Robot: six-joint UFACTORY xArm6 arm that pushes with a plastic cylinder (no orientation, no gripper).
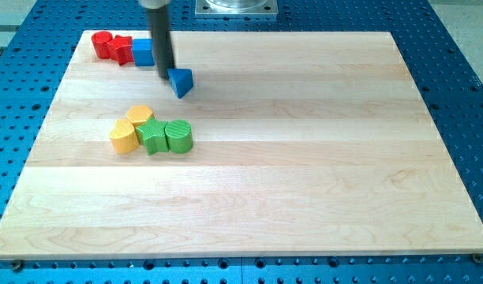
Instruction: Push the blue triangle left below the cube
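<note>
Your tip [167, 76] touches the blue triangle [181, 81] on its left side. The blue cube [142, 52] sits just left, farther back. No claw on this rod, so no state to tell.

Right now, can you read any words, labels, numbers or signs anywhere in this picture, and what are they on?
None: no text shows on the board, the blocks, such as the blue triangle and blue cube, the rod ending in my tip, or the blue base.

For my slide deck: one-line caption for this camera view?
My tip sits left of the blue triangle, right of the blue cube, on the wooden board.
</note>
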